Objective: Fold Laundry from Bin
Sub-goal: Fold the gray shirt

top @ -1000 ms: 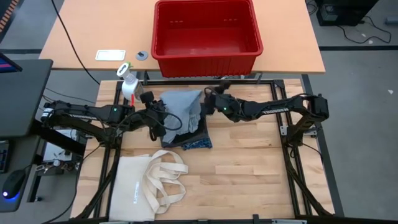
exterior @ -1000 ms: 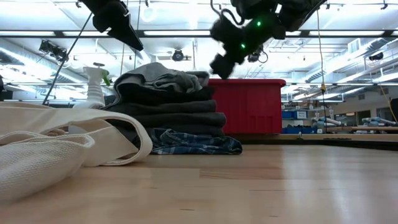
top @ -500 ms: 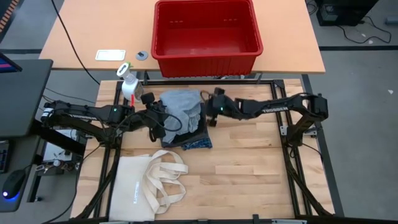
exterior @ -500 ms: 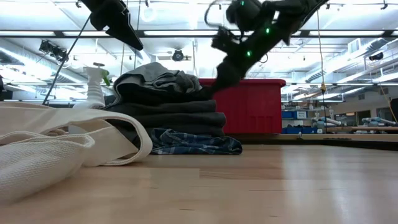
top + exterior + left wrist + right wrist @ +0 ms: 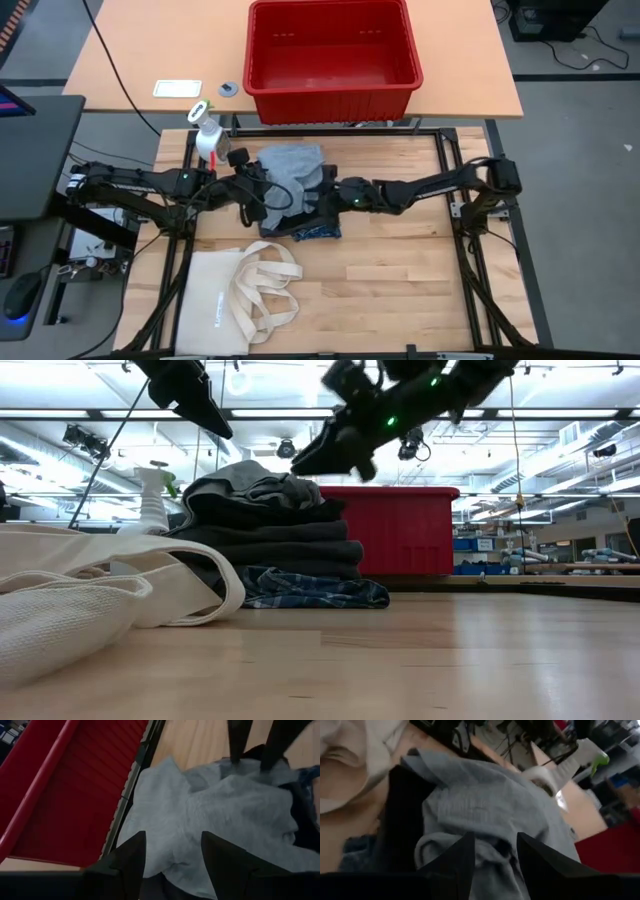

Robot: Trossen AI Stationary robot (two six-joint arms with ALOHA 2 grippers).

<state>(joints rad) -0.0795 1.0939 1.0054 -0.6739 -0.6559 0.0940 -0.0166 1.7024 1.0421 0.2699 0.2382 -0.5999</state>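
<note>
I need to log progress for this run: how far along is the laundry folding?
Mostly done: the red bin looks empty, and folded pieces sit stacked on the table, plaid shirt at the bottom. In hand: both open grippers, left gripper and right gripper, hover over the rumpled light grey piece on top. Left: tidying that top piece.

2 dark arms (image 5: 420,186), green lights

right tool (image 5: 326,193) | I dropped my arm lower and swung it from the pile's (image 5: 295,190) far corner to its right side | fingers apart
</note>
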